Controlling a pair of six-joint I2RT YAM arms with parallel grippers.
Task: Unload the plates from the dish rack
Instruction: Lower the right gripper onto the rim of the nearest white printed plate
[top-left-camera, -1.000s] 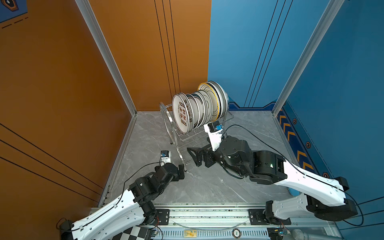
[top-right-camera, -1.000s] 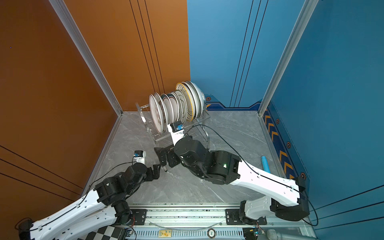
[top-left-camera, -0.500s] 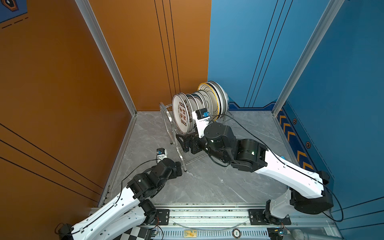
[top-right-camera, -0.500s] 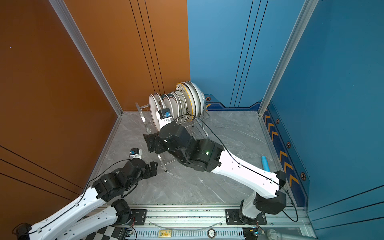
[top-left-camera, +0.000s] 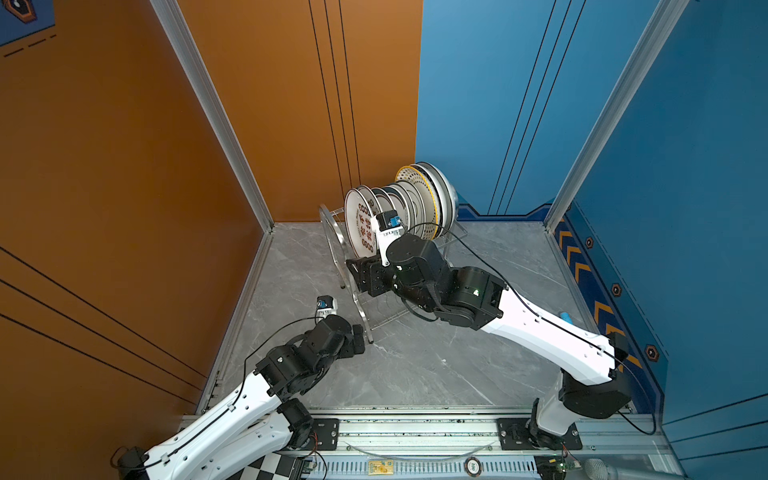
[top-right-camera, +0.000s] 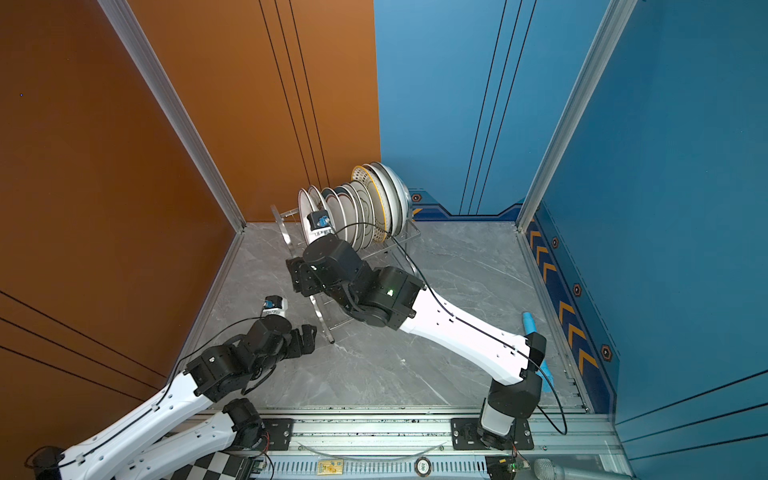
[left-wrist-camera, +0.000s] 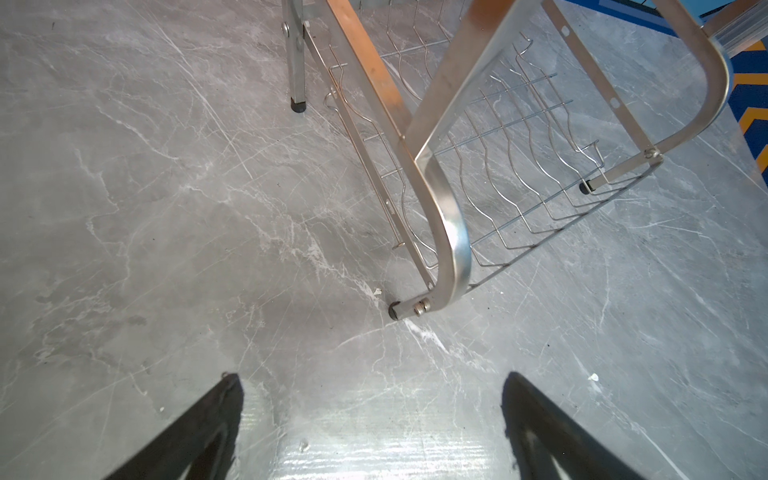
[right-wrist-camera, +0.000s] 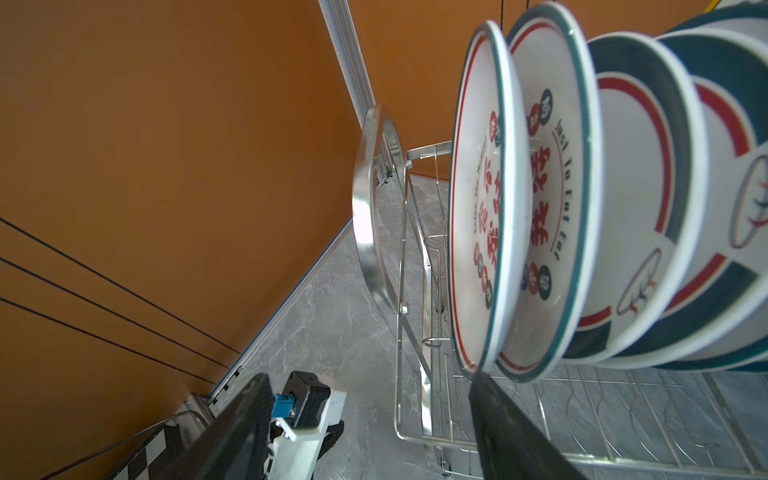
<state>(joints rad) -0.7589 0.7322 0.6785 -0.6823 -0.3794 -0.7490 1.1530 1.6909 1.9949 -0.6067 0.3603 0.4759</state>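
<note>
Several white plates (top-left-camera: 415, 199) stand on edge in the upper tier of the steel dish rack (top-left-camera: 332, 232) in both top views (top-right-camera: 365, 208). The front plate (top-left-camera: 360, 226) carries red-black characters and a teal rim (right-wrist-camera: 473, 208). My right gripper (right-wrist-camera: 370, 376) is open just below it at the rack's near end (top-left-camera: 361, 274). One fingertip (right-wrist-camera: 478, 376) sits at that plate's lower rim; the other is out over the floor. My left gripper (left-wrist-camera: 370, 376) is open and empty above the floor, just short of the rack's near leg (left-wrist-camera: 395, 309).
The rack's lower tier (left-wrist-camera: 519, 166) holds nothing. A light blue cylinder (top-right-camera: 530, 322) lies by the right wall. Orange and blue walls close in the grey marble floor (top-left-camera: 415, 365), with a metal rail (top-left-camera: 415, 428) along the front. The left wrist camera (right-wrist-camera: 307, 399) shows beneath my right gripper.
My right arm has swung from above the floor in front of the rack across to the front plate, its jaws narrowing. The left arm has barely moved.
</note>
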